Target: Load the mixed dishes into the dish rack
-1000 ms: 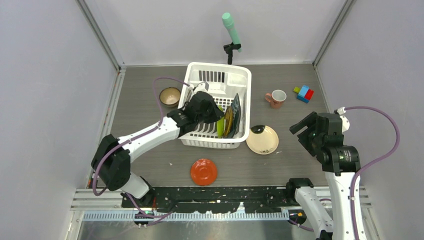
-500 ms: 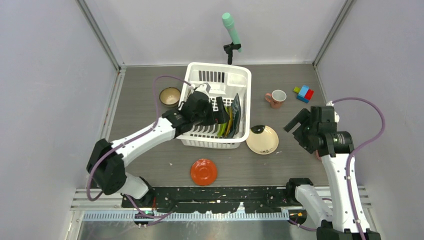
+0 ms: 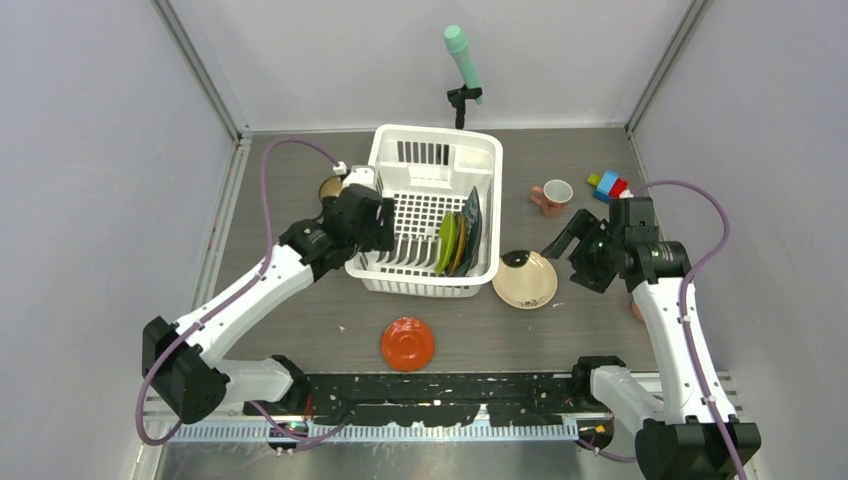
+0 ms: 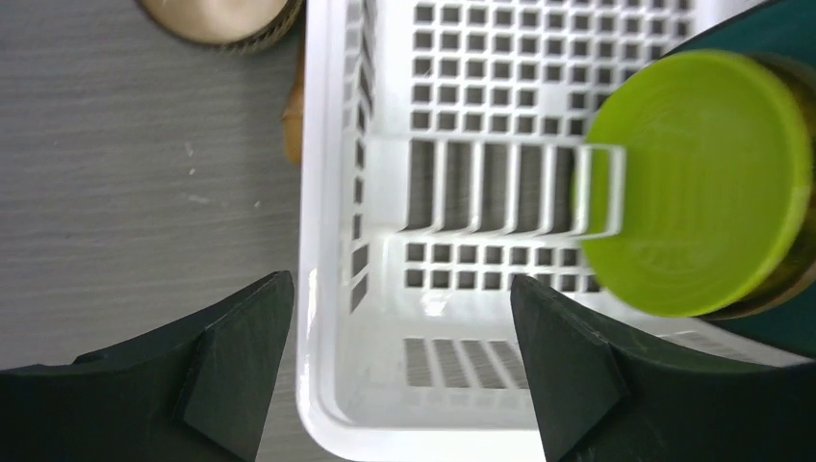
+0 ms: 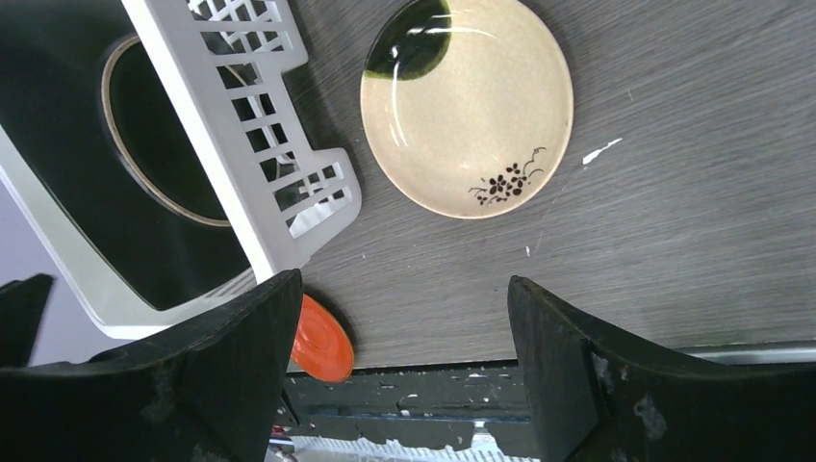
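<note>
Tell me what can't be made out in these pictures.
- Brown bowl: in the top view it is mostly behind the left arm; in the left wrist view the top edge cuts it off.
- Yellow plate: its pattern is unreadable. It is edge-on from above, and the green plate covers it in the left wrist view.
- Red dish: in the right wrist view it is partly behind a finger.

left gripper (image 4: 399, 284) lets go of the yellow-green plate (image 4: 693, 183), jaws now wide, and pulls back to the dish rack's (image 3: 430, 131) left wall. right gripper (image 5: 402, 284) swings left over the cream plate (image 5: 467, 106).
</note>
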Robot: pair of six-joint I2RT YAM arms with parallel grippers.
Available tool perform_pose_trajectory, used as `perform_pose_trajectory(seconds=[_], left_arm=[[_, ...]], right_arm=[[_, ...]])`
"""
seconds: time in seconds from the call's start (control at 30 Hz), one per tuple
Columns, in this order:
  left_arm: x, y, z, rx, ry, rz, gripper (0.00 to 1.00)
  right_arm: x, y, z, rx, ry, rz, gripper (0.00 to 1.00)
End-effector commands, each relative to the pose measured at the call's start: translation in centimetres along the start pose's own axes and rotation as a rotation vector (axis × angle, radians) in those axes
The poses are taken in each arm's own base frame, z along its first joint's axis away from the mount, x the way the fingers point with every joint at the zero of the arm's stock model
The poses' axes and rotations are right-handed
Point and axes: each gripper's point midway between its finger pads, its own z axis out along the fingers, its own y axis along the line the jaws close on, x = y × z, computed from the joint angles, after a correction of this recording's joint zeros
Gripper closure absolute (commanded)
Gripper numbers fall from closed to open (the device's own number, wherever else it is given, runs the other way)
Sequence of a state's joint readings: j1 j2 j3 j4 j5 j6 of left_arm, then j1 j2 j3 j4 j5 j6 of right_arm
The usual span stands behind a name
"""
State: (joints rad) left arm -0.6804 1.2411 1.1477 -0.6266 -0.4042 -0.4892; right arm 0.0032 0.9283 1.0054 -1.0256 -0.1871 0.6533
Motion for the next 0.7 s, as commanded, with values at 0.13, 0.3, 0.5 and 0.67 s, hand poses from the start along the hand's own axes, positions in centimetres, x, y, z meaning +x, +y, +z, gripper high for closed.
perform_pose_trajectory(seconds=[0.13, 0.3, 0.5, 0.67], left_arm=[[3.6, 4.5, 1.5, -0.208, 0.068, 0.029, 0.20], [5.4, 3.9, 1.3, -0.144, 0.117, 0.019, 0.37], [7.9, 3.1, -0.3, -0.024, 0.164, -0.007, 0.70], [8.9, 2.8, -3.1, 0.057, 0.194, -0.041, 0.85]], right_arm=[[-1.6, 2.1, -1.6, -0.080, -0.061, -0.034, 0.17], [-0.9, 1.7, -1.8, -0.082, -0.062, -0.027, 0.18], [-0.7, 2.0, -1.5, -0.100, -0.039, -0.021, 0.18], [-0.9, 2.3, -1.3, -0.103, -0.033, -0.027, 0.19]])
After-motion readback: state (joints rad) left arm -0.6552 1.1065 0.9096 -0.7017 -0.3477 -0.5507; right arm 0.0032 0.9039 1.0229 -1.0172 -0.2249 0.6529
